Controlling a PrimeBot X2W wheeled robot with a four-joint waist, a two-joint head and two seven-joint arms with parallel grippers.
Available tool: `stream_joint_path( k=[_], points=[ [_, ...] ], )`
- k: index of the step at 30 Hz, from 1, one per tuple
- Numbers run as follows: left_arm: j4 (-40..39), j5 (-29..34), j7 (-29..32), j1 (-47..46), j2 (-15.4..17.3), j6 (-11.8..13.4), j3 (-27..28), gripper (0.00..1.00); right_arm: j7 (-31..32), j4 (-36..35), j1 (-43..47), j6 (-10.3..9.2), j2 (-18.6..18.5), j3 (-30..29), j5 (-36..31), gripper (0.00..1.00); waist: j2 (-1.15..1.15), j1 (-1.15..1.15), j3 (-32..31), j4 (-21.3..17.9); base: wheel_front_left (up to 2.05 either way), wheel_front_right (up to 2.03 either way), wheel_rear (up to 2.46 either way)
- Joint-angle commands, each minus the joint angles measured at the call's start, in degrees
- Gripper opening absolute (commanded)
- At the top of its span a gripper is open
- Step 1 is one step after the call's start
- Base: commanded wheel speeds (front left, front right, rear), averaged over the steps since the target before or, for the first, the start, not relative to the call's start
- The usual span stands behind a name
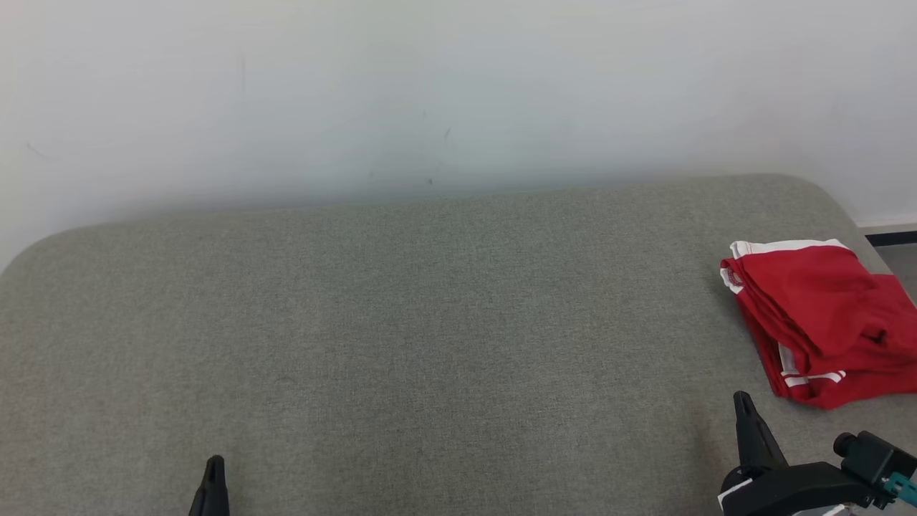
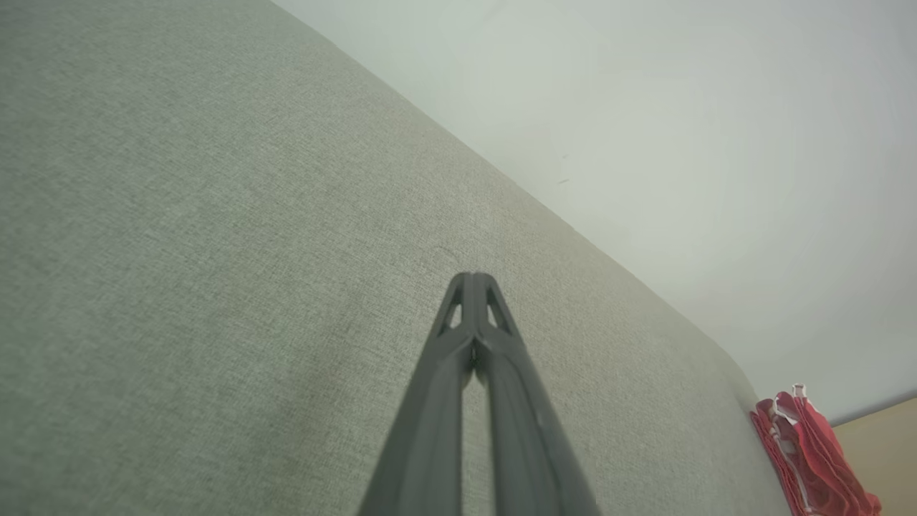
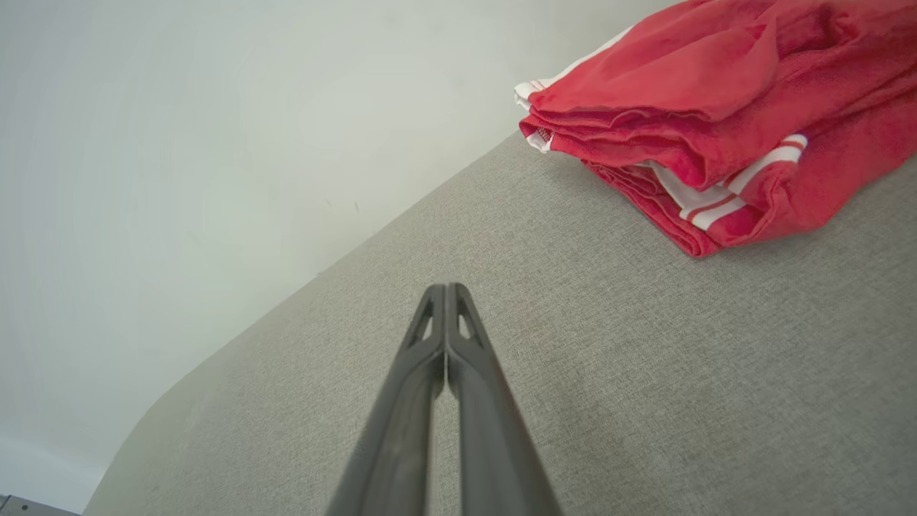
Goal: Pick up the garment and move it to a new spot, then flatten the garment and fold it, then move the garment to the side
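Folded red white-striped garment [image 1: 824, 315] at right edge of grey table [image 1: 430, 322]; left gripper [image 1: 214, 464], right gripper [image 1: 742, 398] pinched closed, empty.

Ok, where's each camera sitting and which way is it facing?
Head: up top, looking forward and down across the grey table to the wall; left gripper and right gripper tips at the bottom.
Left wrist: on that arm, looking along its shut fingers over the table.
Right wrist: on that arm, looking along its shut fingers towards the red garment.
Shared: all three show the garment at the table's right end.
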Motion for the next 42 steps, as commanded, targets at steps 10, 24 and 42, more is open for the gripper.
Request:
stream_joint_path(
  k=[10, 24, 42],
  points=[
    [-0.4, -9.0, 2.3, -2.7, 0.3, -0.8, 0.8, 0.0, 2.1, -2.2, -1.0, -0.04, 0.6, -1.5, 8.8, 0.0, 0.0, -0.01, 0.3, 0.2, 0.0, 0.0, 0.0],
    [0.0, -18.6, 5.0, -4.2, 0.3, -1.4, 1.4, 0.0, 4.5, -3.6, -1.0, -0.06, 1.4, -2.8, 18.1, 0.0, 0.0, -0.01, 0.6, 0.6, 0.0, 0.0, 0.0],
    [0.4, -28.8, 7.7, -5.7, 0.4, -2.0, 2.0, 0.0, 7.1, -5.1, -1.0, -0.08, 2.3, -4.2, 27.8, 0.0, 0.0, -0.01, 1.0, 0.9, 0.0, 0.0, 0.0]
  ],
)
